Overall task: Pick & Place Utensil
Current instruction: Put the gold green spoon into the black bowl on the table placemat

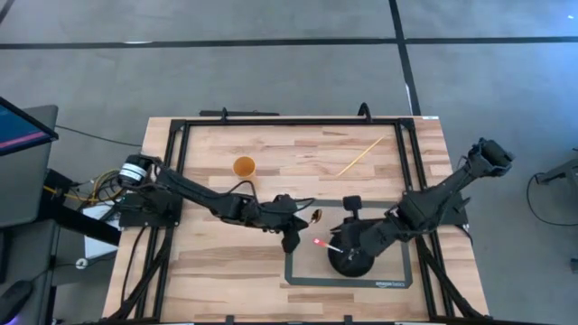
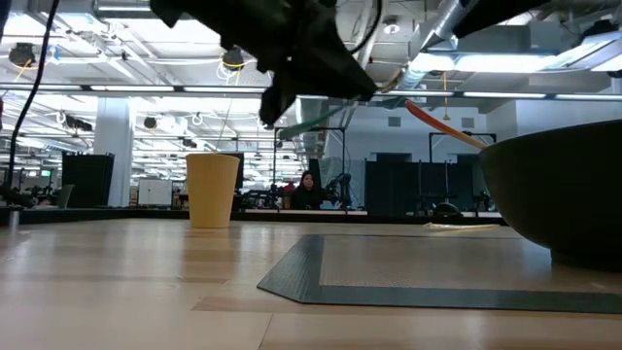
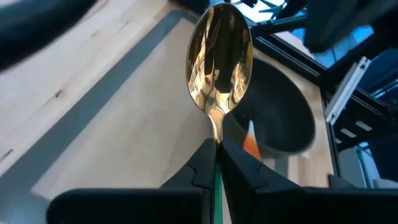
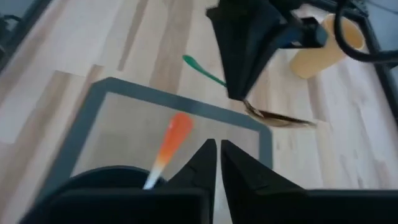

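Spoon point(image 1: 315, 216) — gold bowl, green handle; high view: pinched in the left gripper point(image 1: 302, 226) above the wooden surface point(image 1: 271, 153), over the left part of the grey mat point(image 1: 397, 271). Orange-handled utensil point(image 1: 327, 245) leans in the dark bowl point(image 1: 350, 262); right gripper point(image 1: 343, 242) there, pressed together, apparently empty. Low view: yellow cup point(image 2: 212, 190), matte. Left wrist view: polished, mirror-bright oval. Right wrist view: slim green handle point(image 4: 202, 70). Risk — smooth, thin handle may pivot or slip in the pinch.

Grey floor point(image 1: 271, 72) crossed by dark seams surrounds the wooden bench point(image 1: 298, 144); beyond it, an open office with ceiling strip lights point(image 2: 117, 92), a white column point(image 2: 114, 146) and a seated person point(image 2: 308, 190).
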